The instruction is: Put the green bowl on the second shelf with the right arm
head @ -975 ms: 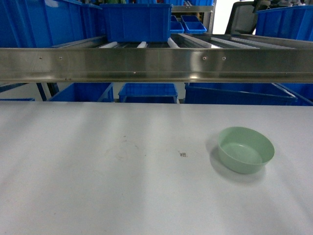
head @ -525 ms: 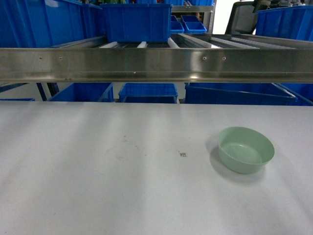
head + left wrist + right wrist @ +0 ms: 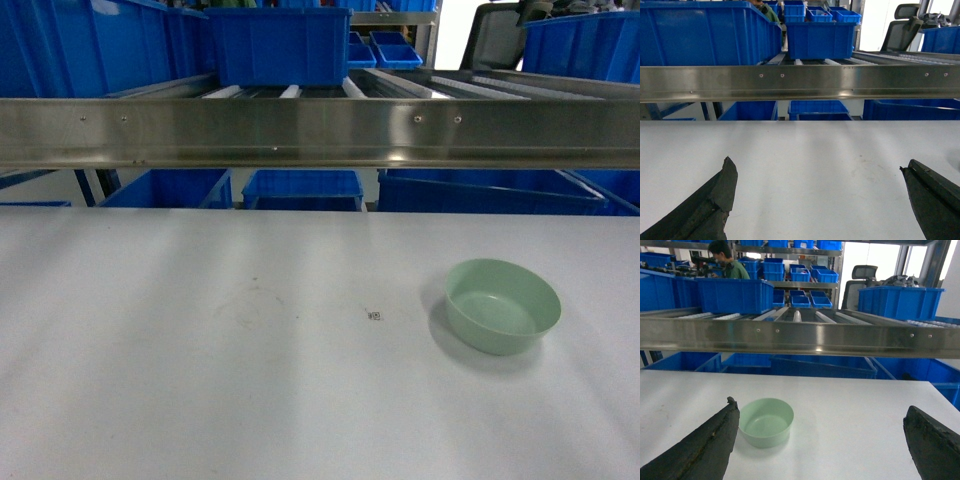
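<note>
The green bowl (image 3: 502, 305) stands upright and empty on the white table (image 3: 200, 380), at the right in the head view. In the right wrist view the green bowl (image 3: 766, 422) sits just beyond the left fingertip (image 3: 728, 415), apart from it. My right gripper (image 3: 821, 407) is open with nothing between its fingers. The second shelf (image 3: 320, 130) is a steel rail tier above the table's far edge, and it bears a deep blue crate (image 3: 278, 45). My left gripper (image 3: 816, 163) is open over bare table, and neither gripper shows in the head view.
Blue bins (image 3: 302, 188) sit under the steel rail behind the table. Another large blue crate (image 3: 899, 301) rests on the rollers at the right. A person (image 3: 726, 260) and an office chair (image 3: 860, 275) are far behind the rack.
</note>
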